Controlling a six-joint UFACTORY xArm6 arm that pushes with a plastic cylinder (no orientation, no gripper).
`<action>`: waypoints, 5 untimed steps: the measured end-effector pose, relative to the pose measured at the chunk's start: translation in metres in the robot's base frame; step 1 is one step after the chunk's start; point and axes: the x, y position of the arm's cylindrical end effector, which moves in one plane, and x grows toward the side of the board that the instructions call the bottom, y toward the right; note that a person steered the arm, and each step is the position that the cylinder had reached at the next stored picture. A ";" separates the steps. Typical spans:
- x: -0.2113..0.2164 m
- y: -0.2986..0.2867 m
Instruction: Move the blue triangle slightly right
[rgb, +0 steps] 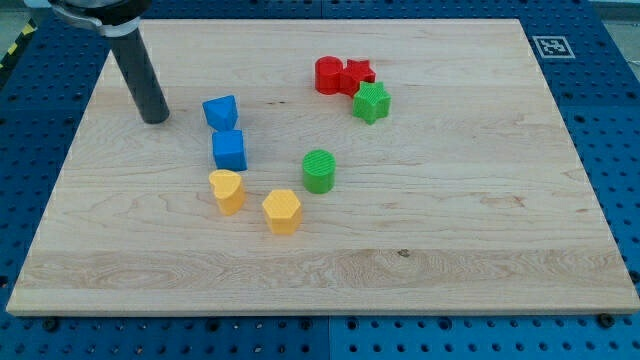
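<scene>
The blue triangle (220, 111) lies on the wooden board (450, 200) in the upper left part of the view. A blue cube (229, 150) sits just below it, nearly touching. My tip (155, 118) rests on the board to the view's left of the blue triangle, a short gap apart from it, at about the same height in the view. The dark rod rises from the tip toward the view's top left.
A yellow block (227, 190) and a yellow hexagon (282, 211) lie below the blue cube. A green cylinder (319, 171) is right of them. A red cylinder (329, 75), a red star (356, 75) and a green star (372, 102) cluster at the upper middle.
</scene>
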 end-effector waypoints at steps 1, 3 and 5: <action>0.000 0.001; 0.000 0.035; 0.000 0.044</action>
